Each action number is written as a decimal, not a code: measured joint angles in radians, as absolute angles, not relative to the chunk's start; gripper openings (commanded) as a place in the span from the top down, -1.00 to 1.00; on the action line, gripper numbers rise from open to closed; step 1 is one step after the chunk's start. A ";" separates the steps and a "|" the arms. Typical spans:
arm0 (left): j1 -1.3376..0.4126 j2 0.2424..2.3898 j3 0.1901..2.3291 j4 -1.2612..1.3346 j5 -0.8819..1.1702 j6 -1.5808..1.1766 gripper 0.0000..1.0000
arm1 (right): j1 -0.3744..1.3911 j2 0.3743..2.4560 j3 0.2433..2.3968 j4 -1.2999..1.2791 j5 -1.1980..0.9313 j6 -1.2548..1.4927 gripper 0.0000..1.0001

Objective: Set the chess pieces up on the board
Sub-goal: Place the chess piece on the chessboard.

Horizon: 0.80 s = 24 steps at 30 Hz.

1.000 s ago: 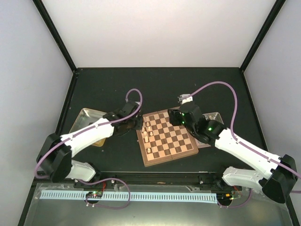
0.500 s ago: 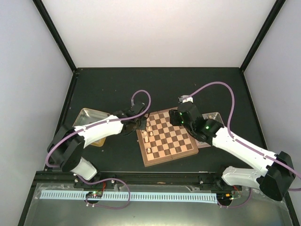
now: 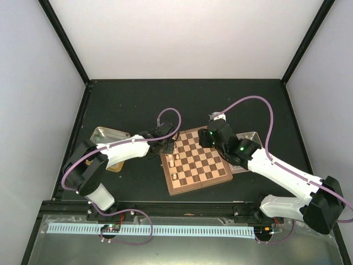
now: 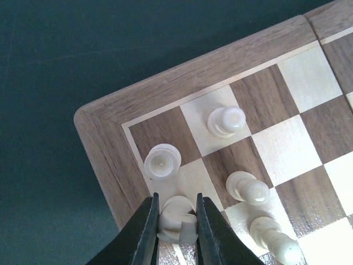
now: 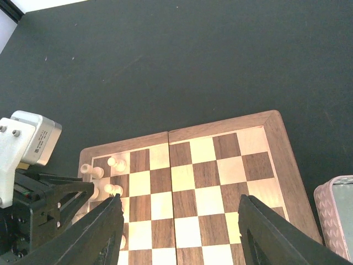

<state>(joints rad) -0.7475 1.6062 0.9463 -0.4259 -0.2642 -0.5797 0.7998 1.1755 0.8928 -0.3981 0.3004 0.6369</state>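
The left pincer (image 4: 176, 203) is squeezed shut on a pale chess piece (image 4: 177, 223), right by a corner of the board (image 4: 182, 77). A neighbour piece (image 4: 162, 161) stands just beside it, so a small bump could knock that one over. Farther off, the right pincer (image 5: 185, 221) hangs wide open over the board, holding nothing.

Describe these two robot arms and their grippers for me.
Both the left arm and right arm have white tubular shells with black joints. A purple cable loops along each, and green lights glow on the right one. The left gripper and right gripper have two slim black fingers.
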 measured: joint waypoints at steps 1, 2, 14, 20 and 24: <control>-0.748 1.611 0.946 -0.426 -0.265 -0.580 0.70 | 0.800 1.176 0.893 -0.398 0.300 0.638 -0.15; -0.748 1.613 0.946 -0.426 -0.265 -0.580 0.68 | 0.800 1.176 0.893 -0.398 0.300 0.638 -0.15; -0.748 1.623 0.947 -0.419 -0.273 -0.579 0.66 | 0.796 1.187 0.893 -0.400 0.285 0.646 -0.15; -0.748 1.638 0.960 -0.412 -0.277 -0.579 0.62 | 0.796 1.194 0.893 -0.401 0.279 0.653 -0.15; -0.748 1.644 0.962 -0.403 -0.278 -0.577 0.51 | 0.796 1.196 0.893 -0.401 0.277 0.654 -0.15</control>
<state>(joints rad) -0.7475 1.6444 0.9623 -0.4030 -0.2783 -0.5774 0.7959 1.1961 0.8928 -0.4007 0.2771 0.6537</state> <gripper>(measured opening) 0.206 0.577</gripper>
